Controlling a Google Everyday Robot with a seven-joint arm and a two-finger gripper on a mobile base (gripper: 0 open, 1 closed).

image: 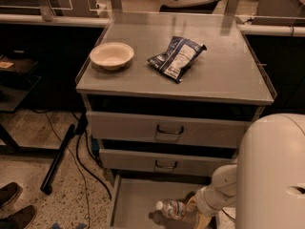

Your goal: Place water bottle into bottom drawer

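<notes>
The water bottle (174, 209) is clear with a white cap pointing left. It lies on its side just above the floor of the open bottom drawer (134, 202), near the drawer's middle, with a shadow under it. My gripper (193, 212) comes in from the right at the bottom of the camera view and is shut on the bottle's base end. The arm's white housing (274, 173) fills the lower right corner and hides the drawer's right part.
The two upper drawers (169, 130) are closed. A cream bowl (112, 55) and a dark blue-and-white snack bag (177, 57) lie on the cabinet top. Cables and a black bar (58, 159) lie on the floor at left, and shoes (14, 209) stand at bottom left.
</notes>
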